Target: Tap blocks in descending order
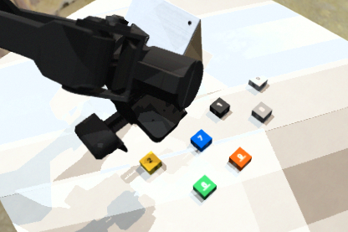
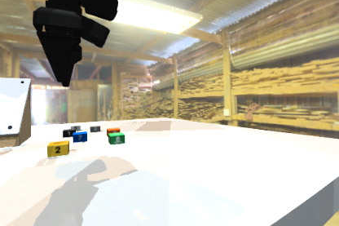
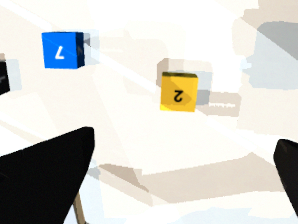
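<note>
Gripper [image 2: 65,78] hangs high above the table [image 1: 293,146], fingers spread wide w/ nothing between them. In wrist view the yellow block "2" [image 3: 178,91] sits just ahead of the gap, nearer the right finger; blue block "7" [image 3: 61,50] lies ahead of the left finger. Farther out: green block [image 1: 204,186], orange block [image 1: 240,157], black block "1" [image 1: 220,106], grey block [image 1: 262,111], white block [image 1: 258,82]; their digits can't be read. Slanted white wedge [image 1: 167,21] stands behind the arm. No obstacle btw fingers and blocks.
</note>
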You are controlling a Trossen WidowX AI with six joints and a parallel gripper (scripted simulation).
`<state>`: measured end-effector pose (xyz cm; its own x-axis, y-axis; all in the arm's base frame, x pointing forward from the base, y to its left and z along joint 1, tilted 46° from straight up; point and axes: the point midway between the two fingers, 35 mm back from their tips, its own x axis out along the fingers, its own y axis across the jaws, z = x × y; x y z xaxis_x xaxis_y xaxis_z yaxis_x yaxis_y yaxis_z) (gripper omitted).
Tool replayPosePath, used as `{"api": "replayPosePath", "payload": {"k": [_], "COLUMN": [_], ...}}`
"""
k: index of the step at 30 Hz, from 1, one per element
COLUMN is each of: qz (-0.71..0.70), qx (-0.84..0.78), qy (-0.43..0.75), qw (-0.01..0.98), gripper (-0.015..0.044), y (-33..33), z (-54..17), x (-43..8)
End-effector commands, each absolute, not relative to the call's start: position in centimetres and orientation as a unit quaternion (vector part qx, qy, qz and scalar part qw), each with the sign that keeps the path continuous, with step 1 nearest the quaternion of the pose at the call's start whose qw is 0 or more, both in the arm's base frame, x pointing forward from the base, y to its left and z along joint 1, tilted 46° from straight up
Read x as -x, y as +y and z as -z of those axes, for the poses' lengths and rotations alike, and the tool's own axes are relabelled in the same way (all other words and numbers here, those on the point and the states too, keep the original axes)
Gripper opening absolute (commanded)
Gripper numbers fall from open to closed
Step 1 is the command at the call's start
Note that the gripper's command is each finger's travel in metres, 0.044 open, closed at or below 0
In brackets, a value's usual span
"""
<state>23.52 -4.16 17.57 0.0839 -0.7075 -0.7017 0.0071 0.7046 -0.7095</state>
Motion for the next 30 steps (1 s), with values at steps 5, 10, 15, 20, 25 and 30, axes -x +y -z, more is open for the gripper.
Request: {"api": "replayPosePath", "payload": {"k": [5, 10, 15, 20, 25, 30], "qz": [0.261, 0.262, 0.262, 0.262, 0.262, 0.262], "qx": [0.281, 0.282, 0.282, 0.282, 0.282, 0.282], "qy": [0.626, 0.626, 0.626, 0.626, 0.626, 0.626], "qw": [0.679, 0.679, 0.679, 0.679, 0.679, 0.679], "gripper": [0.0400, 0.0400, 0.0400, 0.0400, 0.0400, 0.0400], "y": [1.9, 3.5, 3.5, 3.5, 3.5, 3.5], "z": [-11.6, -9.9, -9.9, -9.9, -9.9, -9.9], "x": [-25.6, -25.6, -25.6, -25.6, -25.6, -25.6]}}
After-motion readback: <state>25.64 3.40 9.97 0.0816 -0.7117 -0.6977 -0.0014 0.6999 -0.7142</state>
